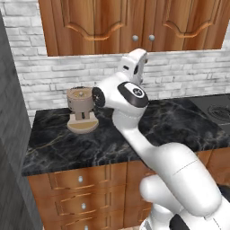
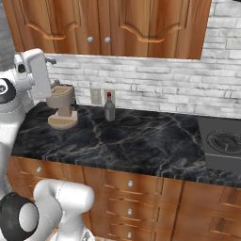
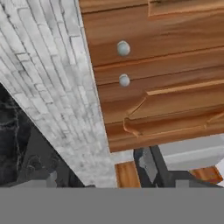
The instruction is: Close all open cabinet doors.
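Note:
Two tall reddish-brown cabinet doors hang above the counter, the left door (image 1: 83, 22) and the right door (image 1: 188, 20). Their silver knobs (image 1: 134, 38) sit side by side at the middle seam. Both doors look flush with the cabinet front in both base views. My hand (image 1: 136, 63) is raised just under the cabinet's lower edge, below the knobs. In the hand view the two knobs (image 3: 123, 48) appear close ahead on the doors (image 3: 175, 39). My gripper (image 3: 94, 173) is open, its dark fingertips (image 3: 151, 166) wide apart with nothing between them.
A brown coffee machine (image 1: 81, 110) stands on the black marble counter (image 1: 179, 126) at the left. A dark bottle (image 2: 109, 107) stands by the white brick wall. A stove (image 2: 223, 141) lies at the right. Wooden drawers (image 2: 129, 186) run below. A grey wall (image 1: 11, 157) bounds the left side.

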Tool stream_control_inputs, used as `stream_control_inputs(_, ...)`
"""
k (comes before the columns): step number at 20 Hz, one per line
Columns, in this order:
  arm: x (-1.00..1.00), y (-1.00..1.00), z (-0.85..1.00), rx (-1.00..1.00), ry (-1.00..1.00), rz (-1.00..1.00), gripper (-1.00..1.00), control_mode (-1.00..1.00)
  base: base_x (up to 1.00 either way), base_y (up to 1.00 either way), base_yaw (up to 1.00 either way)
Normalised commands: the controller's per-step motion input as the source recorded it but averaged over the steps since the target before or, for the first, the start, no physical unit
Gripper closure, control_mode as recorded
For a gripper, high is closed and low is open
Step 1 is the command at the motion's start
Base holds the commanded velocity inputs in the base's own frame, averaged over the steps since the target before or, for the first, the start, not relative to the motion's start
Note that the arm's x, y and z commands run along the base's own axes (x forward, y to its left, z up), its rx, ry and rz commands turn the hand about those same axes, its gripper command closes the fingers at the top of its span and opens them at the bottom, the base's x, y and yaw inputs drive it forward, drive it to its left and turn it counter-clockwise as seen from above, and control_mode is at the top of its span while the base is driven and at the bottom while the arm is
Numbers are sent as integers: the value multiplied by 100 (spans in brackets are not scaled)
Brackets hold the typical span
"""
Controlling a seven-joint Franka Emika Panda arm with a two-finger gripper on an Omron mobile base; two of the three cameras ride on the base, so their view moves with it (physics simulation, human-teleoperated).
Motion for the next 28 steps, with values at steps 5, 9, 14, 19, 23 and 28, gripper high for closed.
stream_control_inputs(5,-92,-46,-32,51,-29,0,-100,-100,0,0,0)
stream_control_inputs(9,-100,-62,-52,42,-20,0,-100,-100,0,0,0)
stream_control_inputs(14,-59,-37,-35,18,-2,0,-100,-100,0,0,0)
stream_control_inputs(19,0,0,0,0,0,0,-100,-100,0,0,0)
stream_control_inputs(23,-1,0,0,0,0,0,-100,-100,0,0,0)
stream_control_inputs(28,-18,0,0,0,0,-4,-100,-100,0,0,0)
